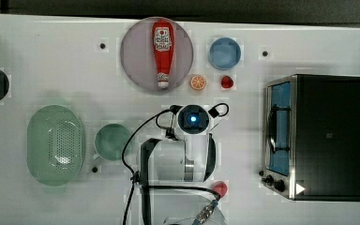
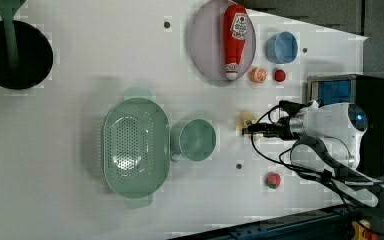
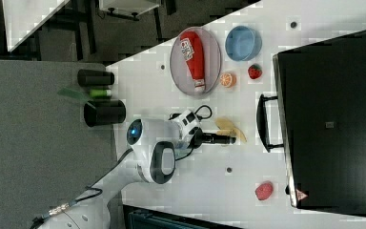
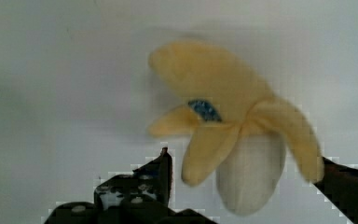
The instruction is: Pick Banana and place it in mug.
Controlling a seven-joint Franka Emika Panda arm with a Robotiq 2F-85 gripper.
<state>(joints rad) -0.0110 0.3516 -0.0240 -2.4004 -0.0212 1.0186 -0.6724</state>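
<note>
Yellow banana (image 4: 233,126) between spread claw (image 4: 244,175) fingers (untouched) | mug (image 2: 193,139) well apart

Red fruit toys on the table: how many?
2. One small red fruit lies beside the orange slice, below the blue cup in the top view. The other red fruit lies near the arm's base, by the toaster oven.

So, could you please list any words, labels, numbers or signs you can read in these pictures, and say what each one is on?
Ketchup bottle: a white label with dark print, too blurred to read.
Toaster oven: a small pale mark on its dark top, unreadable; a white triangle sign at one corner, contents unreadable.
Banana: a small blue sticker, no legible text.
Nothing is readable.
</note>
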